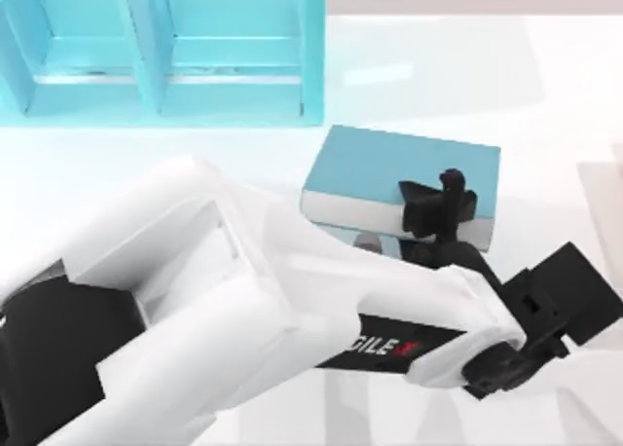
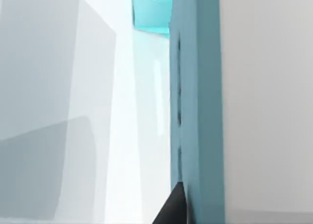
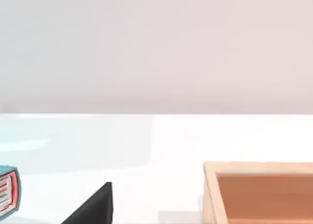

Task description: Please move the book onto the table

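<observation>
The book (image 1: 389, 164) is held tilted over the white surface (image 1: 545, 105), cover up, just in front of the cyan shelf (image 1: 165, 47) and a little right of the middle. Its white page edge faces the near side.

The left arm (image 1: 224, 290) reaches across from the lower left, its white links sloping low over the surface toward the right, the forearm bending back at the wrist so that the left hand (image 1: 440, 207) points away toward the shelf and meets the book at its near right part. The dark fingers (image 1: 450, 185) sit over the page edge and the cover's near margin, pinching the book between them. In the left wrist view the blue cover (image 2: 198, 111) runs close alongside one black fingertip (image 2: 172, 209), with the page edges (image 2: 269, 101) on the far side of it and the shelf (image 2: 151, 11) beyond.

In the right wrist view a black fingertip (image 3: 95, 207) of the right hand shows low over the surface (image 3: 161, 145); I cannot tell whether that hand is spread or pressed together. Near it stands a tan wooden box (image 3: 259, 192), and off to the other side one end of the book (image 3: 7, 192) shows red marks.
</observation>
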Motion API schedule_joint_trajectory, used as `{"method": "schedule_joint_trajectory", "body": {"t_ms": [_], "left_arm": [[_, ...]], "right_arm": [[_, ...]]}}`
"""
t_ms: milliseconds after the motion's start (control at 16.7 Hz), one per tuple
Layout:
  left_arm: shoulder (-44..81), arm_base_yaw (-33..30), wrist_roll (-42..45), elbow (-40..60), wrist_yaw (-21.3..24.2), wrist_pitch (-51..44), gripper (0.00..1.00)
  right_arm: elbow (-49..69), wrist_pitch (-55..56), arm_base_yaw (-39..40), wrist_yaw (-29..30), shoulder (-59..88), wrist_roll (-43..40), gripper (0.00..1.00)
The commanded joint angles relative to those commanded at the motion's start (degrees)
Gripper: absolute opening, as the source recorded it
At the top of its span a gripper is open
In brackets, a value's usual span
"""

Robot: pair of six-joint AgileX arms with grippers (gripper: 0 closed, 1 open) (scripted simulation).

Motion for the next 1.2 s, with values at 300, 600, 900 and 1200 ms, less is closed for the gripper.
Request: {"method": "schedule_joint_trajectory", "body": {"t_ms": [300,600,900,1200], "left_arm": [[0.0,0.0,0.0,0.0,0.0,0.0,0.15],[0.0,0.0,0.0,0.0,0.0,0.0,0.53],[0.0,0.0,0.0,0.0,0.0,0.0,0.90],[0.0,0.0,0.0,0.0,0.0,0.0,1.00]], "right_arm": [[0.0,0.0,0.0,0.0,0.0,0.0,1.00],[0.0,0.0,0.0,0.0,0.0,0.0,1.00],[0.0,0.0,0.0,0.0,0.0,0.0,1.00],[0.0,0.0,0.0,0.0,0.0,0.0,1.00]]}}
